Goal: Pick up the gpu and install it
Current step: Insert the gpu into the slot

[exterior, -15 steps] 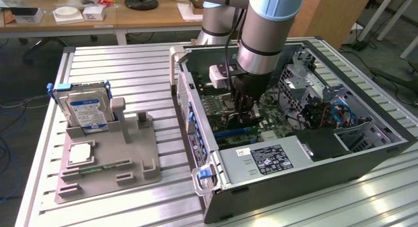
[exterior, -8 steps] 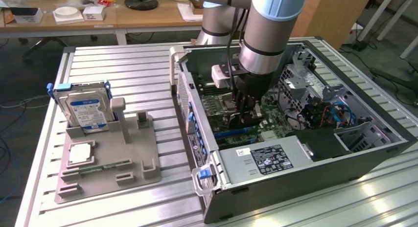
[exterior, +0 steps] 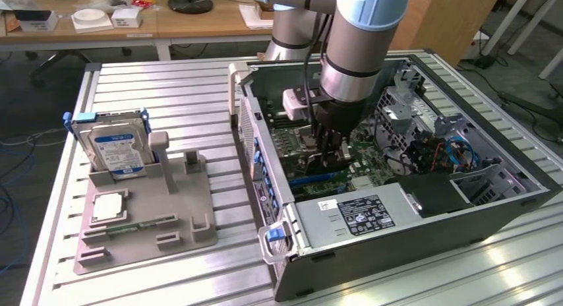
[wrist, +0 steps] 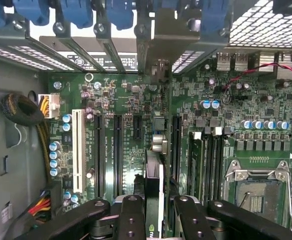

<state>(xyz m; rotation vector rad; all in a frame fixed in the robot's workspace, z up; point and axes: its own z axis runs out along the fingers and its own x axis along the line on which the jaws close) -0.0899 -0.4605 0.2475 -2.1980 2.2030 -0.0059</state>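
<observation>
While reaching down into an open computer case (exterior: 422,246), clamps a graphics card (wrist: 154,185) edge-on between the black fingers (wrist: 131,220) of the gripper (wrist: 155,215), just above the green motherboard (wrist: 131,125) and in line with its long dark slots. Under the case, lying on its side with the lid off, a ribbed metal table (exterior: 176,88). Toward the exterior view's left on that same table, a grey holder (exterior: 180,210) carrying an upright hard drive (exterior: 115,148), a square processor chip (exterior: 105,207) and a thin memory stick (exterior: 141,225). Behind, wooden desks (exterior: 202,26) with white boxes (exterior: 92,19) and a round black lamp base (exterior: 190,2); below them, dark floor and loose cables. From outside: the grey arm (exterior: 360,42) and a labelled power supply (exterior: 371,214). From the wrist: an empty processor socket (wrist: 258,192), a white slot (wrist: 77,150), blue clips (wrist: 78,12) and yellow-red wires (wrist: 43,205).
</observation>
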